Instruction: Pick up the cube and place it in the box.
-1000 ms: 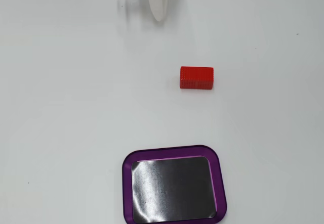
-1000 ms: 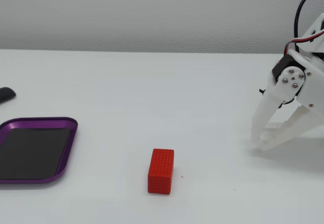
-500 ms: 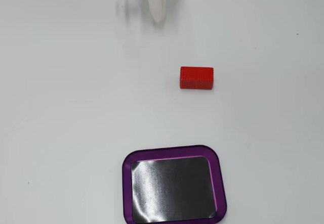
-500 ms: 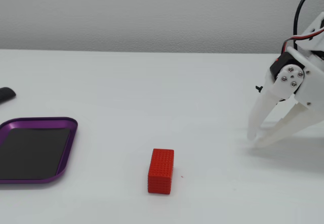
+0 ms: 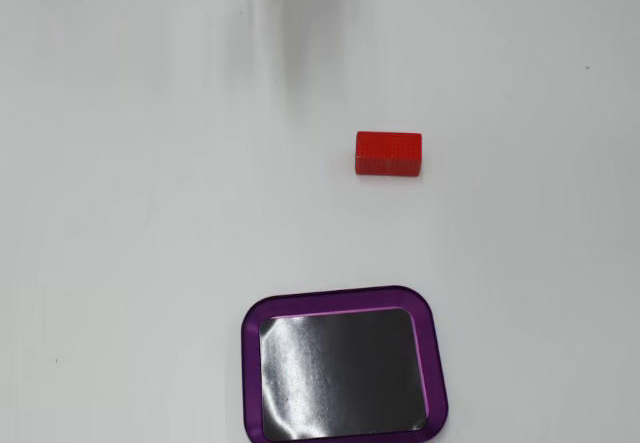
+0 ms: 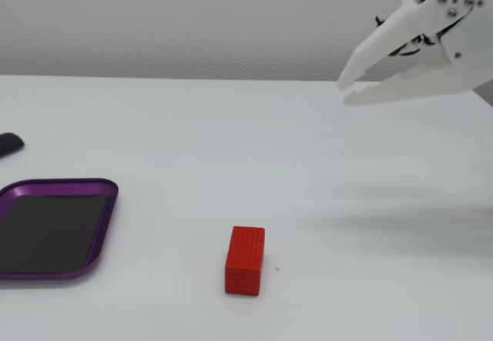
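**Red cube waiting alone while the claw is hanging high above the table**

The cube is lying flat on the white table with nothing touching it, resting on a long face, so its two long sides are sitting exposed for a pinch. In the view from above, the cube is sitting well apart from the box, which is lying empty nearer the bottom edge with its shiny black floor bare and ready to receive it. The gripper is hanging in the air far above and off to the right of the cube in the side view, its two white fingers spread slightly and holding nothing; it is probably being lifted clear to swing over the cube. Beyond the box, a small dark object is poking in at the left edge. No writing or brand mark is showing anywhere.
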Robot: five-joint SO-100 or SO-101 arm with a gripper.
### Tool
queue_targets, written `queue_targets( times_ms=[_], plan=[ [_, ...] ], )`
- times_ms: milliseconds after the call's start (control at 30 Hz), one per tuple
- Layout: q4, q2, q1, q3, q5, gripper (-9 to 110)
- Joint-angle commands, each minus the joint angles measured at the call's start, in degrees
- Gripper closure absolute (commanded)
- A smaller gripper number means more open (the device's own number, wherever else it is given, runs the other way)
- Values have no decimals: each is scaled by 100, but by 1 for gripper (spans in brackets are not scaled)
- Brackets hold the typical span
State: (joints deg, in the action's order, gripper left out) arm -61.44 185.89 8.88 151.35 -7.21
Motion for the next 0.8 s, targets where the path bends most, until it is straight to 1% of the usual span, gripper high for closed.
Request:
queue_targets(
  times_ms=[0, 167, 367, 567, 767],
  plan=[
    [-123, -1600, -448, -668, -360, 98],
    [-141, -4271, -738, -1775, -246, 88],
    [-545, -6741, -765, -3656, 650, 79],
    [-1318, -8534, -853, -5317, 1116, 74],
    [-1485, -9721, -1063, -6179, 1318, 74]
  ],
)
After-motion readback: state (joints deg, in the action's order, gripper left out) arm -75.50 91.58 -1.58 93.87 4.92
